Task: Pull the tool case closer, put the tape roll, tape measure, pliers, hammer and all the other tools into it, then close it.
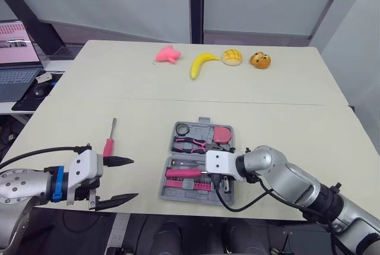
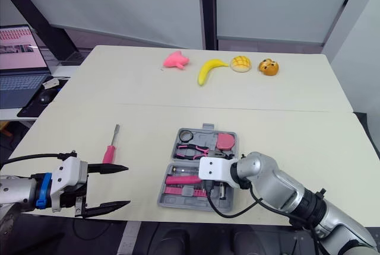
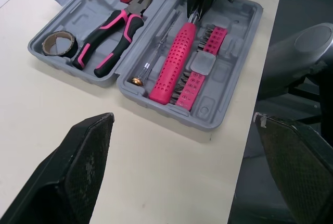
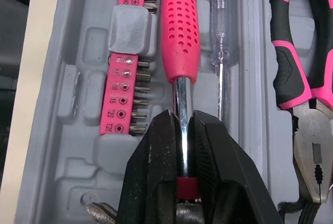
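Cream tabletop [image 1: 285, 112] spreads across my head view, and the grey plastic tool case [image 3: 237, 36] lies open in the lower middle of the frame, close to the near edge. In its nearer half lies the hammer [image 4: 179, 31], with a pink perforated handle and a chrome shaft. My right gripper [image 4: 182, 125] is clamped on that shaft just past the handle. I judge the hammer stiff and head-heavy, and the chrome looks slick, so a hold near the head is the safer one; letting go should leave it seated in its slot. The pliers [image 1: 190, 144] sit in the farther half, with the tape measure [image 1: 222, 134] to their upper right and the tape roll [image 1: 181, 128] to their upper left. Left of the case, well apart from it, a red-handled screwdriver [image 1: 109, 142] lies on bare table. It looks light and likely to roll, so I would pinch across the handle. My left gripper [image 1: 134, 178], at the lower left of the frame, hovers with its fingers spread wide, holding nothing.
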